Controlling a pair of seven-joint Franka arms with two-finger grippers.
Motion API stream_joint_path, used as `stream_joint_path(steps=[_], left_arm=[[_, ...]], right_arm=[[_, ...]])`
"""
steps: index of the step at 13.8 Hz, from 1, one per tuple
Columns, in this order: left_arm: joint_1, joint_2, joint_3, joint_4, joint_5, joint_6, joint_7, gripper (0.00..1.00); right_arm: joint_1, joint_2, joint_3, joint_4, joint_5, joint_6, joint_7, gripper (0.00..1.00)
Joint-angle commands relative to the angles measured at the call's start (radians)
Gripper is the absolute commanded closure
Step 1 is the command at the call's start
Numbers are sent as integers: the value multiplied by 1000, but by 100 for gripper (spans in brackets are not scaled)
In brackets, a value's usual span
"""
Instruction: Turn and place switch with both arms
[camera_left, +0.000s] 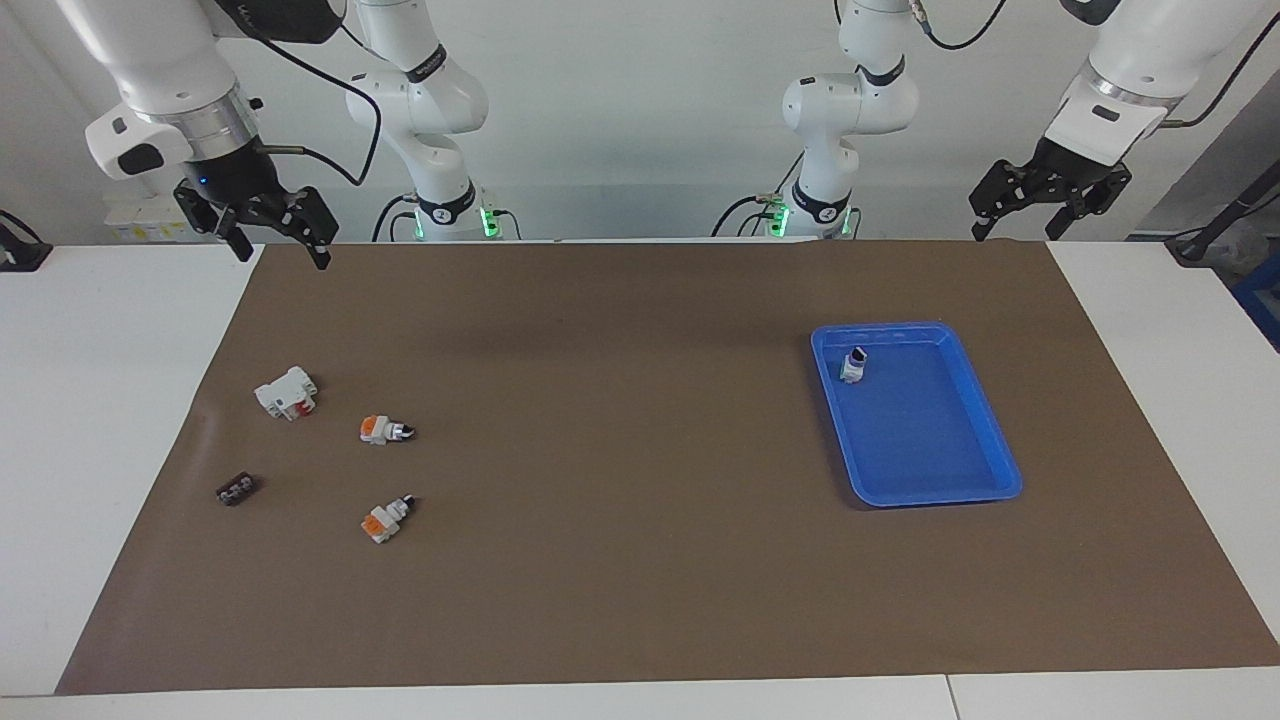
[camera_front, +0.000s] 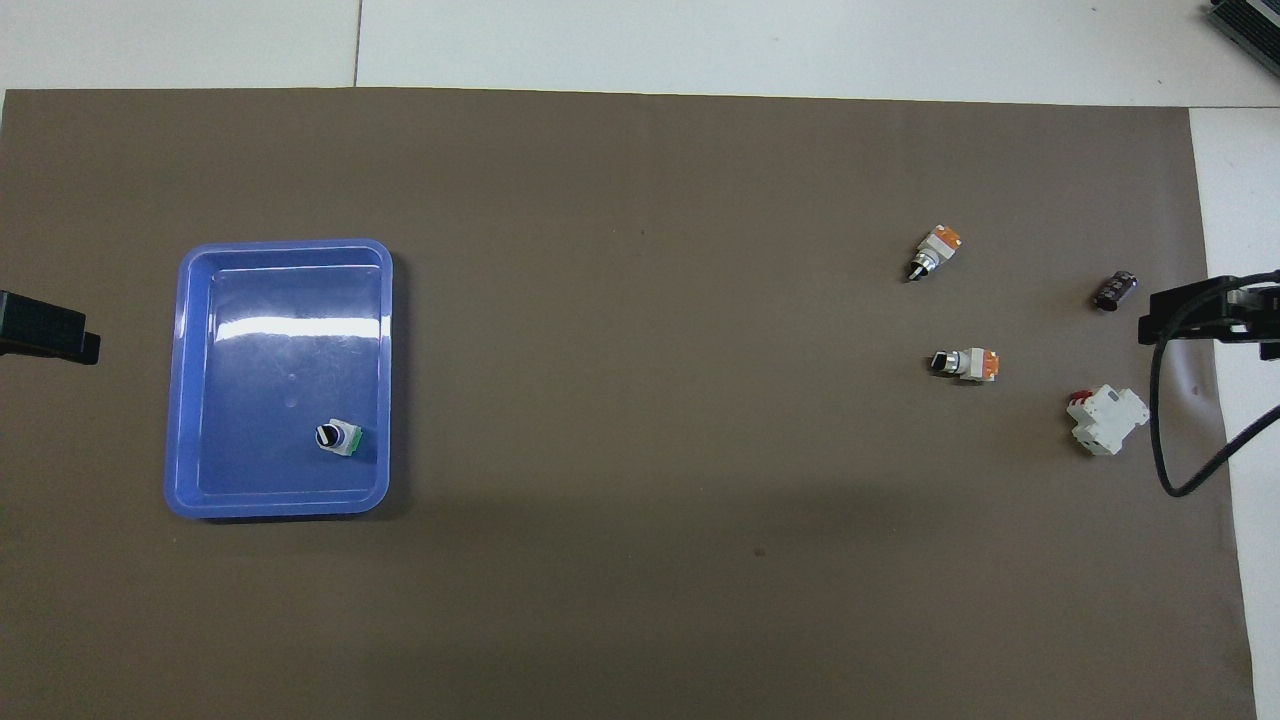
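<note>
Two switches with orange ends lie on the brown mat toward the right arm's end. One switch (camera_left: 385, 431) (camera_front: 965, 364) is nearer to the robots, the other switch (camera_left: 385, 519) (camera_front: 936, 252) farther. My right gripper (camera_left: 282, 255) (camera_front: 1215, 315) hangs open and empty over the mat's edge at that end, apart from both. My left gripper (camera_left: 1015, 232) (camera_front: 40, 330) hangs open and empty over the other end of the mat, beside the blue tray (camera_left: 930, 498) (camera_front: 285, 245). Both arms wait.
A similar small switch with a black knob and green base (camera_left: 853, 366) (camera_front: 338, 438) stands in the tray's corner nearest the robots. A larger white block with a red part (camera_left: 287, 392) (camera_front: 1105, 420) and a small black cylinder (camera_left: 237, 490) (camera_front: 1114, 291) lie near the orange switches.
</note>
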Motion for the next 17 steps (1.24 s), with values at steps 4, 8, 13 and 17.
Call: stream_joint_path(steps=[4,8,13,17], left_arm=[[4,-26,-3,-31,13,12,2,0],[4,-26,-3,-31,13,10,2,0],[4,-26,-3,-31,13,12,2,0],[4,-26,-3,-31,13,12,2,0]], right_arm=[[-2,-1,5,5,-19,-16,-19,0],[0,-1,5,4,-19,-14,-17,0],[-2,-5,5,-1,-19,-14,-16,0],[0,-7,5,-12,-18,-8,-17,0]])
